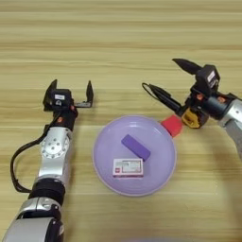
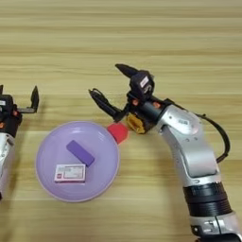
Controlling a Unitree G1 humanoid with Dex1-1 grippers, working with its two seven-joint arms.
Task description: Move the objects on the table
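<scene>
Even, bright light falls from above across the table [image 1: 118, 42], shadows lie soft and short under the plate [image 1: 134, 156] near its front edge, no glare shows, and the right gripper [image 2: 109, 90] looks slightly blurred.

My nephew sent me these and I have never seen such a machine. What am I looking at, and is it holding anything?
It is a humanoid robot with two arms, seen from a stereo camera on its head looking down at a wooden table. Both pictures show one scene, from the left and right eye. On the lilac plate lie a purple block and a red-white card box. A red cube sits at the plate's rim, beside a yellow-black tape measure. The left gripper rests left of the plate, jaws open and empty. The right gripper is above the tape measure, jaws wide open, holding nothing.
</scene>
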